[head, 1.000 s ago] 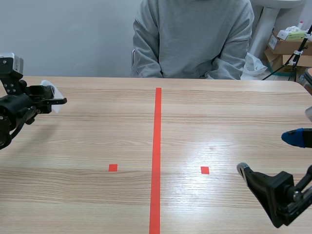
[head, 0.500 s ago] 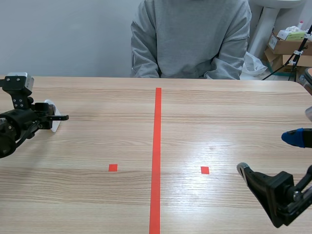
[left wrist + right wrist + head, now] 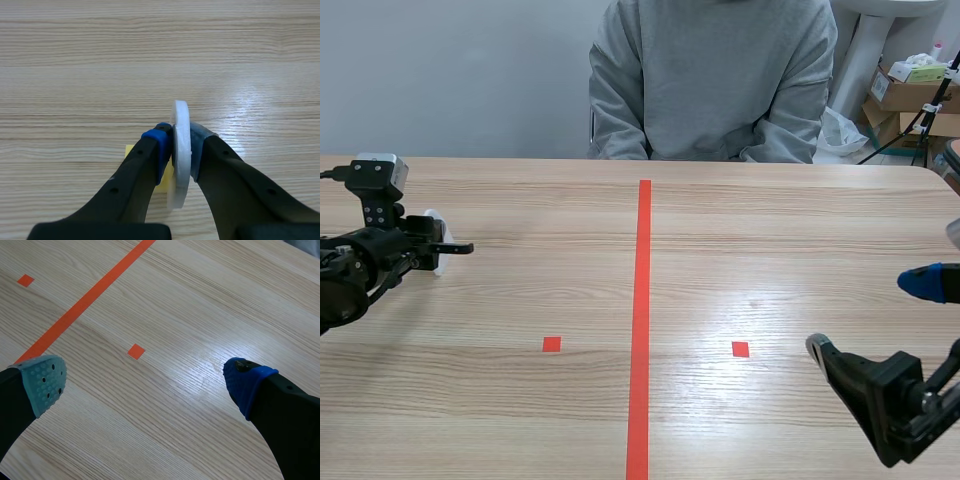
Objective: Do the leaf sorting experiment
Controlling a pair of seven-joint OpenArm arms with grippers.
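Left jaws around one white disc (image 3: pixel 180 150), right jaws apart

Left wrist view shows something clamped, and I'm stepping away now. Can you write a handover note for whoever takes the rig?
Left gripper: shut on a white disc, held on edge at the left side of the table. A small yellow piece shows beside the blue pad; I cannot tell what it is.
Right gripper: open, holding nothing, over the table's right side.
Things: no leaves in view. A person sits across.
Done: disc gripped; no sorting shows.
Left: probably placing the disc, then all the sorting.
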